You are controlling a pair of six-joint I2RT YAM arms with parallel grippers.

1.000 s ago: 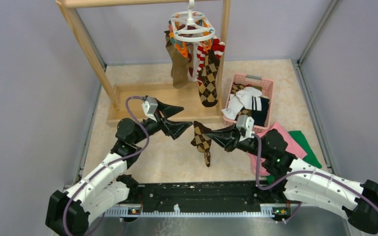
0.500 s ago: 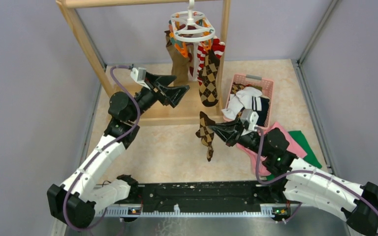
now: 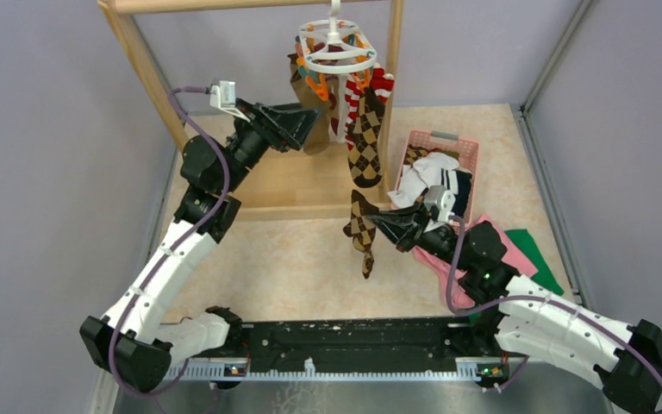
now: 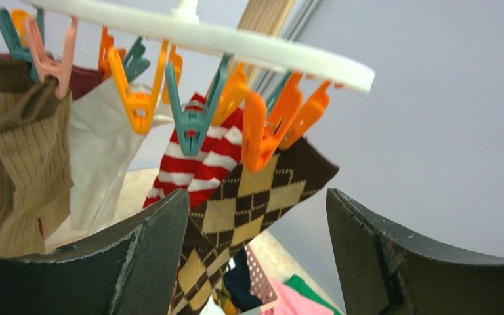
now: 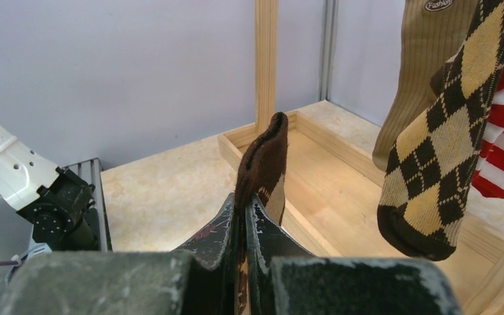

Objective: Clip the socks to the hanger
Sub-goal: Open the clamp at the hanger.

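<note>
Now the loose argyle sock (image 3: pixel 360 235) hangs in mid-air over the table, between the rack's base and the arms. The right gripper (image 3: pixel 379 222) pinches it just below the brown cuff, fingers pressed together on the fabric. In the right wrist view the cuff stands up out of the closed jaws. The sock looks light, limp and knitted, so it will likely drape and swing rather than hold a shape. The thicker cuff edge seems the best part to feed into a clip.

Above and behind, the hanger (image 3: pixel 336 50) dangles from the wooden rack (image 3: pixel 151 73). A brown sock (image 4: pixel 20 164), a white sock (image 4: pixel 98 157), a red-striped sock (image 4: pixel 200 167) and a hung argyle sock (image 3: pixel 364 147) are already pegged on it. The left gripper (image 3: pixel 300 123) is raised just beside them, fingers spread wide and holding nothing. An orange clip (image 4: pixel 193 121) hangs just above the gap between its fingers
</note>
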